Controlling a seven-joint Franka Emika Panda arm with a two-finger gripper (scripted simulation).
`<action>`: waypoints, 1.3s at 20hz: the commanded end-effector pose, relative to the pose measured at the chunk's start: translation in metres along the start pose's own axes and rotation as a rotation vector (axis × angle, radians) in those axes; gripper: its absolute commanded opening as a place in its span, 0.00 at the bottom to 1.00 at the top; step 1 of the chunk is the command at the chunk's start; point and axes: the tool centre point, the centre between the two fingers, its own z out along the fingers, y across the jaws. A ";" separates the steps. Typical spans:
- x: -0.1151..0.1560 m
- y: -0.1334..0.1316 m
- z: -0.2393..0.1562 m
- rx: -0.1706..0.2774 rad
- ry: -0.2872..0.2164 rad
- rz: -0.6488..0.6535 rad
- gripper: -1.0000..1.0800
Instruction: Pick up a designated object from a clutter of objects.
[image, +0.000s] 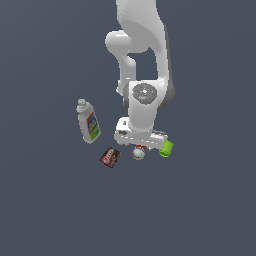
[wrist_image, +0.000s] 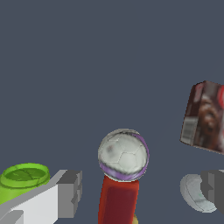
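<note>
On the dark grey tabletop (image: 45, 200), seen from the exterior view, a white label-fronted bottle (image: 88, 121) lies farthest toward that view's left, its cap pointing to about 11 o'clock. Down at roughly 5 o'clock from the bottle sits a small brown box (image: 110, 157), apart from it. Next along, the whitish ball (image: 138, 153) rests just beside a red power drill (image: 142, 147), most of which is hidden beneath the white arm. Farthest toward the exterior view's right, at about 2 o'clock from the ball, a lime-green cup (image: 166, 148) lies tipped on its side.

The claw (image: 140, 141) hangs low above the ball. Its fingers (wrist_image: 70, 192) stand wide apart in the wrist view, one near the green cup (wrist_image: 22, 179), the other (wrist_image: 214, 186) in front of a tiny pale sphere (wrist_image: 192, 192). Between them sits the mottled ball (wrist_image: 123, 154), touching the end of the red drill (wrist_image: 118, 201); neither finger touches it. The brown box (wrist_image: 205, 118) shows near the frame's edge.
</note>
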 end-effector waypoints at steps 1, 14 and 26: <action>-0.003 -0.004 0.011 0.002 -0.002 0.012 0.96; -0.007 -0.006 0.034 0.002 -0.005 0.018 0.96; -0.007 -0.006 0.069 0.003 -0.004 0.020 0.00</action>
